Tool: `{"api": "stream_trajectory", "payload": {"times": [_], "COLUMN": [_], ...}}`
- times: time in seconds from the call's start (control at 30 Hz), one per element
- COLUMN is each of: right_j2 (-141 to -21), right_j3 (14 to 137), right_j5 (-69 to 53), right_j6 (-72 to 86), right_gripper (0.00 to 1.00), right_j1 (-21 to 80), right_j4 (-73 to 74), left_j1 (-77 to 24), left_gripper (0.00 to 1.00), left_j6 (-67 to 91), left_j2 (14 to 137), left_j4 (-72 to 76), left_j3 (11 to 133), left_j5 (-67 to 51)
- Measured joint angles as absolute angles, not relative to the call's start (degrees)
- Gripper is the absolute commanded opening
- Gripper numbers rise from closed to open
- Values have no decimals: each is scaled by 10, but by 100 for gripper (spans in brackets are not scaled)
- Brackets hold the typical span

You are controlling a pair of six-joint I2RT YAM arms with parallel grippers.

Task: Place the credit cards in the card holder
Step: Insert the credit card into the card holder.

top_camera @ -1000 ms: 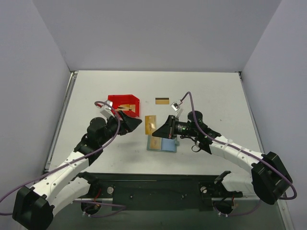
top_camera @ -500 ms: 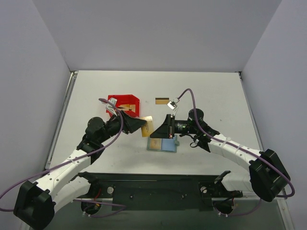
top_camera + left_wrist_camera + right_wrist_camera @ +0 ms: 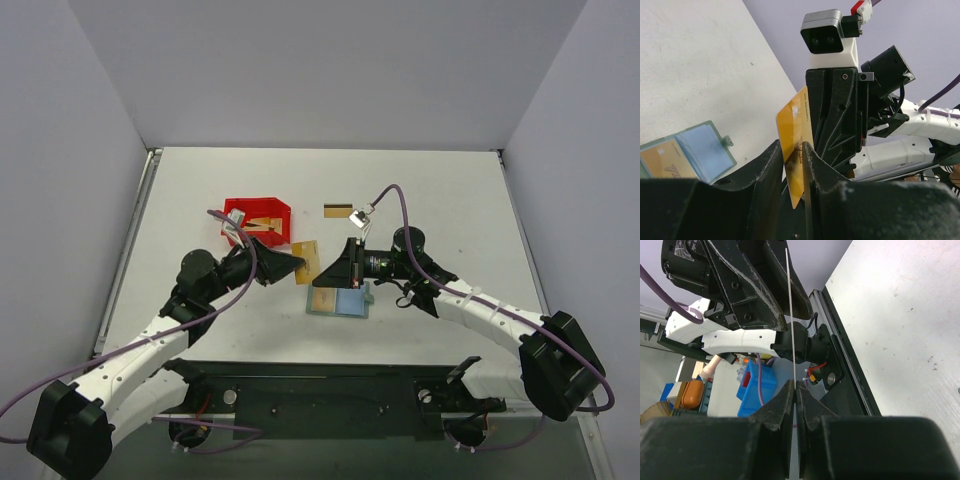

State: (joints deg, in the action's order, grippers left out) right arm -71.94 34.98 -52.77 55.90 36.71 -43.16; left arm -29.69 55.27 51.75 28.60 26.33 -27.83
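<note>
Red bin [image 3: 231, 207], far left, is holding gold bin cards [image 3: 262, 222]; count unclear. The left gripper [image 3: 793, 150] is closing around one held card [image 3: 792, 125], raised off the table [image 3: 450, 190]. The right gripper [image 3: 794, 385] is pinching that same card from the opposite side, shown edge-on in its wrist view. One card holder [image 3: 352, 303] is lying open beneath them, with one tucked card [image 3: 660, 157] sitting in a pocket. One striped card [image 3: 338, 210] is lying loose farther back.
</note>
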Motion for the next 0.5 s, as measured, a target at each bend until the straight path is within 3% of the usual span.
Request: {"api": "stream_trajectory", "payload": {"times": [0.13, 0.2, 0.27, 0.33, 0.5], "right_j2": [-719, -720, -720, -720, -693], "right_j3": [350, 350, 350, 350, 351], "right_j5": [-528, -526, -526, -522, -502], "right_j6": [559, 558, 554, 541, 488], "right_gripper": [0, 8, 26, 36, 44], "right_j1": [367, 367, 366, 364, 359], "right_j4": [-430, -429, -428, -420, -362], "left_j1": [-300, -302, -303, -305, -307], "left_gripper": [0, 0, 0, 0, 0], "left_j6": [556, 559, 559, 559, 564], "left_j2": [518, 517, 518, 520, 529], "left_j4": [289, 301, 307, 308, 309], "left_j3": [262, 262, 262, 262, 262], "left_j5": [-280, -282, -283, -286, -298]}}
